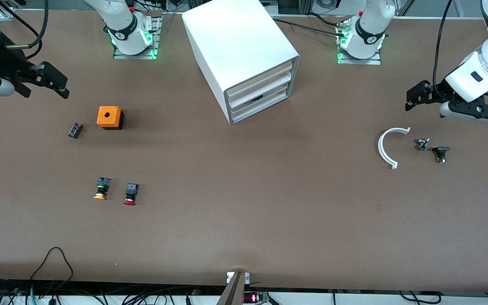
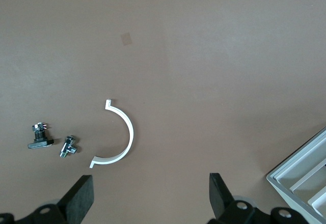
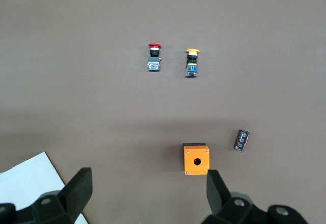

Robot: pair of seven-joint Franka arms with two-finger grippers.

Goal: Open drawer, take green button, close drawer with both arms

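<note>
Front view: the cabinet [image 1: 244, 55] is seen in the middle of the table, between the two arm bases, and its grey-framed front is turned toward the camera and a little toward the left arm's end. The drawer [image 1: 261, 108] is the lowest of three white trays; all three appear pushed in, so nothing is opened yet. Its long axis runs along the cabinet front, and it will slide out along the depth of the cabinet. It is judged to be a light, stiff plastic tray with a smooth face; the lower front lip is probably the place to hook it, while the cabinet may need to be held so that it is not dragged. The green button is not seen on the table — it is presumed to be inside the drawer.

The left gripper [image 1: 413, 98] hangs over the left arm's end of the table, above a white curved piece [image 1: 386, 148] and two small metal fittings [image 1: 432, 149]; its fingers [image 2: 81, 196] are spread wide with nothing between. The right gripper [image 1: 55, 80] hangs over the right arm's end, also spread and empty. Near it lie an orange box [image 1: 109, 117], a small black cylinder [image 1: 75, 130], a yellow-capped button [image 1: 101, 188] and a red-capped button [image 1: 131, 193].
</note>
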